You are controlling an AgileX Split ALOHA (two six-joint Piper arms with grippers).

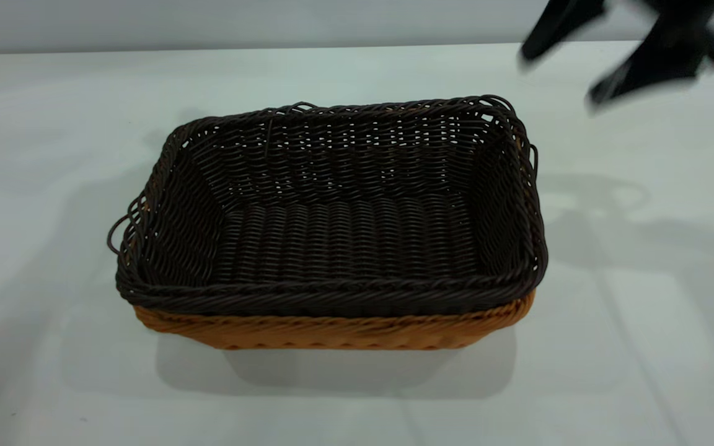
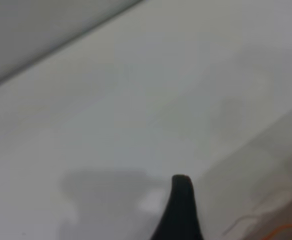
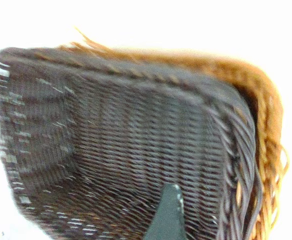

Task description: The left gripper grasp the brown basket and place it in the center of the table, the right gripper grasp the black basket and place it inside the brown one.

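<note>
My right gripper hangs spread and empty above the table's far right edge.
The black basket sits nested inside the brown basket mid-table.

Only one non-task thing I can log: a plain grey wall running across the back of the exterior view, behind the far edge of the table. It is flat and even-toned. The left wrist view catches a blurred grey band past a straight table edge; can't tell if it's the same wall. Soft shadows lie on the table.
</note>
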